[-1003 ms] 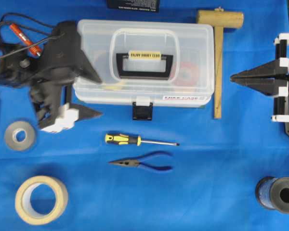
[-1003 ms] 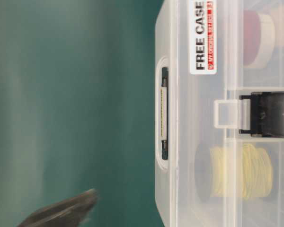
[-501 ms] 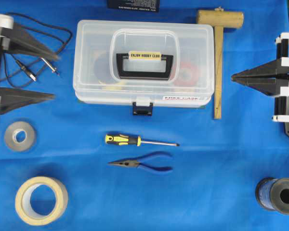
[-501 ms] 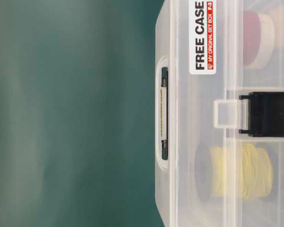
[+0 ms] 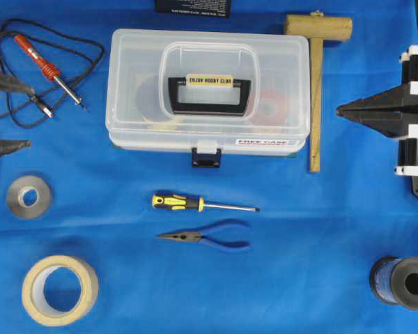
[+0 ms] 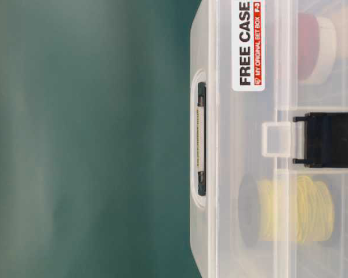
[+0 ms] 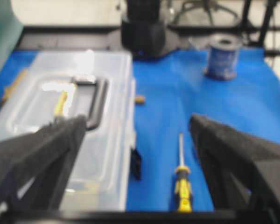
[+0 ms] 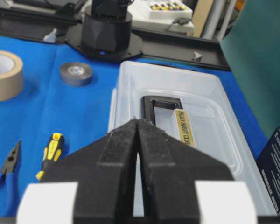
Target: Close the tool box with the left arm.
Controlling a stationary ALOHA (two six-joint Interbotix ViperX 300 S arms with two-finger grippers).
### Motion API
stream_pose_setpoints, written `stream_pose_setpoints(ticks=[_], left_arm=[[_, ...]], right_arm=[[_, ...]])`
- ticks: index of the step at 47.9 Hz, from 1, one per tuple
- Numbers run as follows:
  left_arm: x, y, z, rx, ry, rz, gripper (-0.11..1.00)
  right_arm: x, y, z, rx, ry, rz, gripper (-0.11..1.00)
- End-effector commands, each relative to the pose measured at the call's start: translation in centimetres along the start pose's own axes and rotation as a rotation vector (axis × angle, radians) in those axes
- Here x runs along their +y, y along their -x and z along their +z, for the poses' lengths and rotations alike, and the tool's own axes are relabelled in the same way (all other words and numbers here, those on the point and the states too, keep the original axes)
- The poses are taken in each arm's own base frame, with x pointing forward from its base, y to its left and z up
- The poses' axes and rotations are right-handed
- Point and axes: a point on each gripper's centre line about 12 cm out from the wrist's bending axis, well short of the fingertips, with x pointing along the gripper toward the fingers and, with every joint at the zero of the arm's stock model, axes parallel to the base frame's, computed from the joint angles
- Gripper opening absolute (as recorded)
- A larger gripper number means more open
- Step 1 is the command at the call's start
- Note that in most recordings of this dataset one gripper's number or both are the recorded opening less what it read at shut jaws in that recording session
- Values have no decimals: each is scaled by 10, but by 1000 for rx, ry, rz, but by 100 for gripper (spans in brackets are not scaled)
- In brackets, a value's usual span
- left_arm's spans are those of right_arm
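Observation:
The clear tool box stands at the back middle of the blue cloth with its lid lying down flat on the base. Its black handle with the pale label lies flat on the lid, and the black latch juts out at the front. From table level the tool box shows its lid resting on the base, with the latch below it. My left gripper is open at the far left edge, well clear of the box. The left wrist view shows the left gripper holding nothing. My right gripper is shut, right of the box.
A wooden mallet lies right of the box. A yellow screwdriver and pliers lie in front of it. A soldering iron, grey tape and masking tape lie left. A wire spool stands front right.
My left arm has drawn back from the box's left end to the far left edge, jaws open throughout. The box and the right arm have not moved.

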Motion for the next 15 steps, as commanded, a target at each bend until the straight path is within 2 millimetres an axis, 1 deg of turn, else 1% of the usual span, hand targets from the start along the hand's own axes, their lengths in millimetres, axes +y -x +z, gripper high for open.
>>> stream_pose_setpoints(ticks=[1,6,15], left_arm=[[1,4,-10,-17,8,4,89],[0,7,-31,8,14,3,89],[0,8,-54,58,28,5,89]], right_arm=[[0,-1,10,-31,2,0,0],[0,-1,10,-31,2,0,0],[0,-1,9,-29,-2,-2,0]])
